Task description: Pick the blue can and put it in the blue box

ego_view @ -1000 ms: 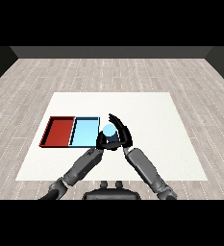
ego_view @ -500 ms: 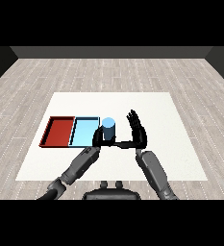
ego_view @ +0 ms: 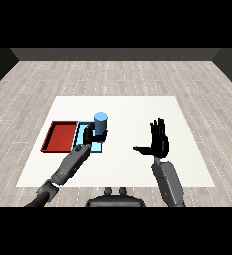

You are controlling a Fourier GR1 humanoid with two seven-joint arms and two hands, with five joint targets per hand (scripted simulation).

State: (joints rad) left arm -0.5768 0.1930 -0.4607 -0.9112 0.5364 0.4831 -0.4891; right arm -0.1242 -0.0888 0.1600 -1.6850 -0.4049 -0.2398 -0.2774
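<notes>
White tabletop [ego_view: 127, 107] is carrying the blue tray [ego_view: 82, 133], where the left hand [ego_view: 90, 134], curling round the can [ego_view: 100, 124], should be lowering it upright while the right hand [ego_view: 159, 142] is idling open-fingered at three o'clock.

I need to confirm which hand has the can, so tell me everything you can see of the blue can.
The blue can is a plain light blue cylinder with a flat, slightly paler top and no visible label. It stands upright, held by the left hand, whose dark fingers curl round its lower part. It sits over the right edge of the light blue tray; whether it rests on anything cannot be told. The right hand is well apart from it.
</notes>
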